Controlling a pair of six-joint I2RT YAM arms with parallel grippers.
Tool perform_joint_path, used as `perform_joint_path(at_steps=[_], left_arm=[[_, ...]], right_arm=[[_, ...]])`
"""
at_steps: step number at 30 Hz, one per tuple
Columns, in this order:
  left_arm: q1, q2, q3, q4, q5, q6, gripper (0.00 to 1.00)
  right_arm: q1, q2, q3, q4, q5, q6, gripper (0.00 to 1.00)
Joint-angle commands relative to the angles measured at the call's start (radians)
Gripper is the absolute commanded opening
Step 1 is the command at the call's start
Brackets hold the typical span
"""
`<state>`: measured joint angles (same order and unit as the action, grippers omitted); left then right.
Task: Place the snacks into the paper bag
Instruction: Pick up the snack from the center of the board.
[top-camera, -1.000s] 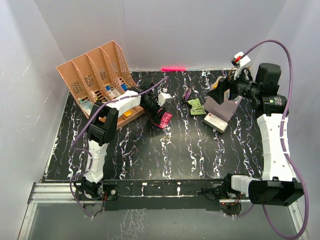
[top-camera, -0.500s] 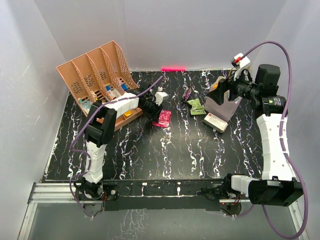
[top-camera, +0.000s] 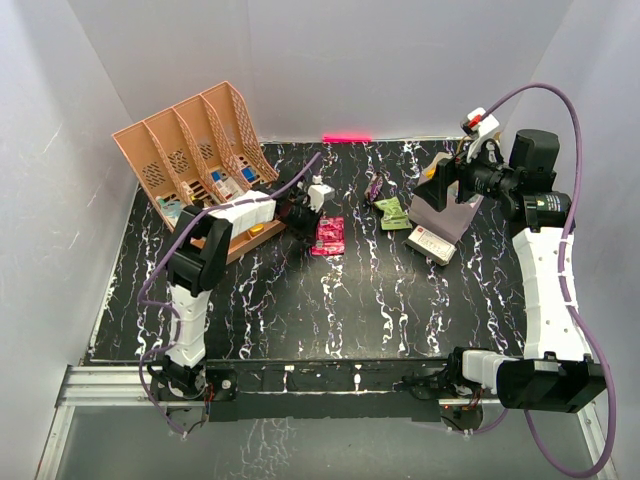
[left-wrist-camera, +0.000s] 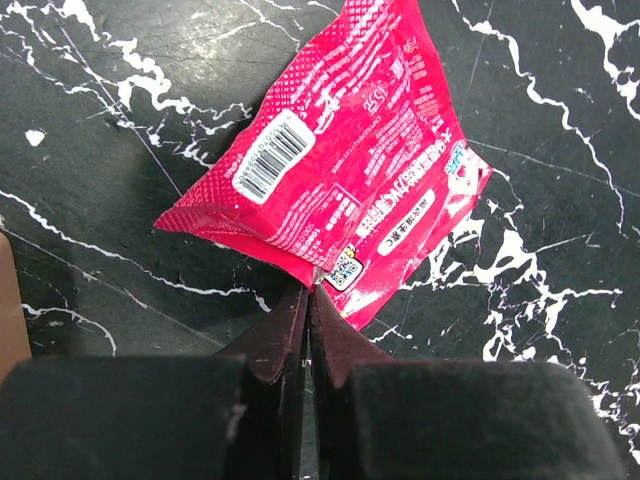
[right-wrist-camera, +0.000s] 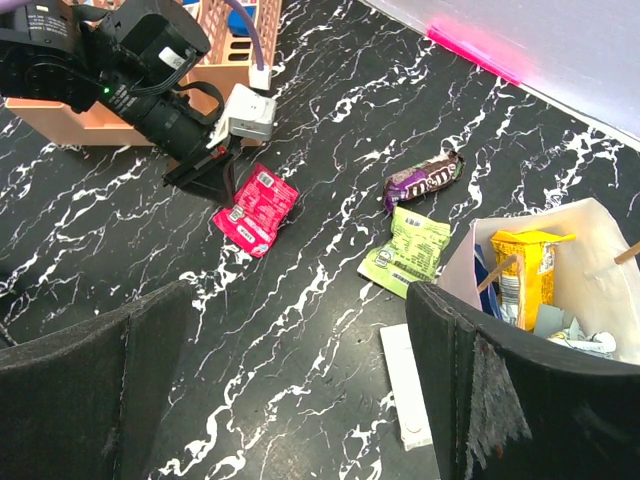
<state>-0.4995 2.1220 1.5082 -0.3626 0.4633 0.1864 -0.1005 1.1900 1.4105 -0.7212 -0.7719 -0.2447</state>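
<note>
Left wrist view looks straight down at a flat, shiny pink foil snack packet (left-wrist-camera: 340, 170) lying barcode-up on the black, white-veined bench (left-wrist-camera: 540, 90). The left gripper (left-wrist-camera: 310, 295) comes in low and steeply from above, presumably because a flat packet offers only its thin crimped edge to grab. Its two dark fingers are pressed fully together, and their tips meet the packet's near edge. Whether any foil is caught between them cannot be told, since the packet lies flat and the seam is hidden at the tips.

From above, this packet sits left of the bench's middle, towards the far edge, just off the right end of the peach-orange slotted plastic organiser (top-camera: 190, 150).

The small pale greyish-lilac paper bag (right-wrist-camera: 585, 222) stands near the far right corner, mouth up, with a yellow snack packet (right-wrist-camera: 530, 265) already inside. The right gripper (right-wrist-camera: 295, 300) hangs above and beside it, its fingers spread wide and holding nothing. Both fingers are well clear of the bag, probably to keep the mouth clear for a drop.

A purple chocolate packet (right-wrist-camera: 425, 180) and a light green packet (right-wrist-camera: 408, 250) lie on the bench just left of the bag. A white rectangular box (right-wrist-camera: 405, 395) lies nearer the front. Judging by these, the task is only partly done.
</note>
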Motion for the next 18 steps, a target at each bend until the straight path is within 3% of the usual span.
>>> perform_joint_path(at_steps=[1, 10, 18], left_arm=[[-0.007, -0.065, -0.047, -0.032, 0.023, 0.071, 0.0], [-0.008, -0.197, -0.218, 0.086, 0.068, 0.263, 0.0], [-0.007, -0.323, -0.448, 0.305, 0.075, 0.298, 0.0]], right_arm=[[-0.001, 0.0, 0.011, 0.056, -0.052, -0.008, 0.92], [0.161, 0.045, -0.046, 0.078, -0.036, -0.074, 0.88], [0.317, 0.053, -0.271, 0.273, -0.018, -0.091, 0.84]])
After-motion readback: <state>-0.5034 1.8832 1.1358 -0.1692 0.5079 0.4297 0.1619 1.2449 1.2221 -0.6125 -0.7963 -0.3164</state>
